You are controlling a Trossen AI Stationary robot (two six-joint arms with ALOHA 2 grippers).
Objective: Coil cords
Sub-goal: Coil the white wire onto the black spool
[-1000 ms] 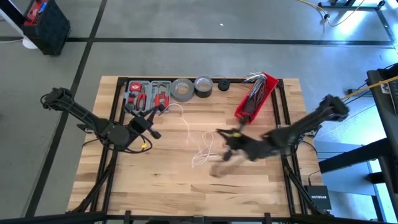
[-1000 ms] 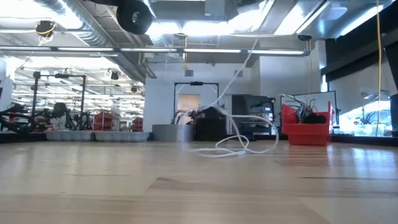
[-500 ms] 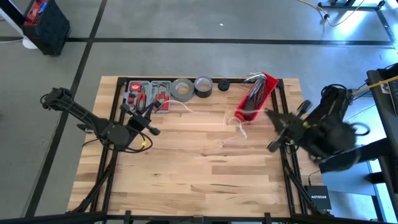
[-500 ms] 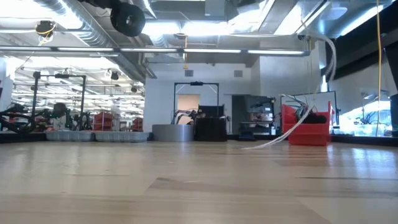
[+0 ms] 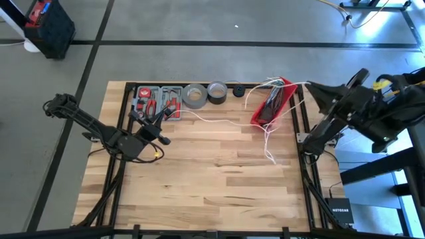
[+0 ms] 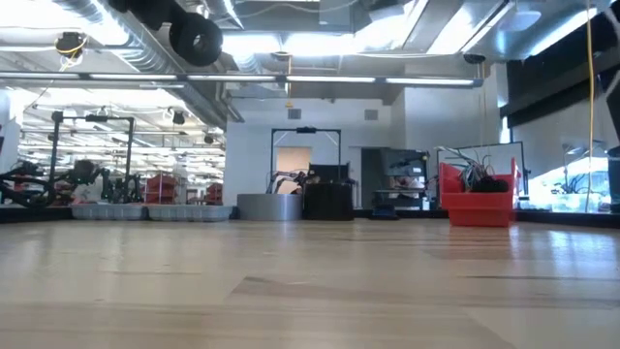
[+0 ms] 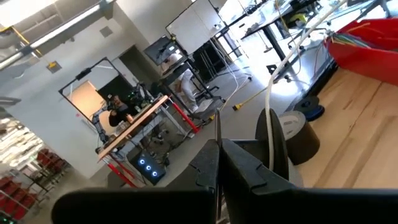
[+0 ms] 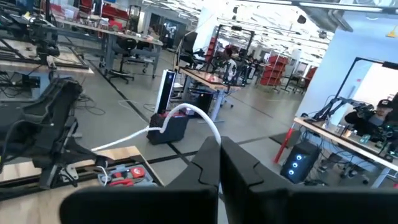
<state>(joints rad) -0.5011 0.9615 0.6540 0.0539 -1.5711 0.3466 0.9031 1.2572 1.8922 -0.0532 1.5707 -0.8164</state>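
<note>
The white cord (image 5: 219,120) is running in a thin line across the far part of the table, from the left side, near the tool tray, toward the right. Near the red bin it is making loops and a short piece is hanging down toward the near side (image 5: 268,149). It is uncoiled and partly lifted. In the wrist views it is arching upward (image 8: 186,114) (image 7: 273,93).

The cord (image 5: 219,121) was white against the pale, wood-grained counter (image 5: 199,186). The bin (image 5: 273,103) was red, the tape roll (image 5: 194,95) grey, and the tool tray (image 5: 154,99) grey with red-handled tools.
</note>
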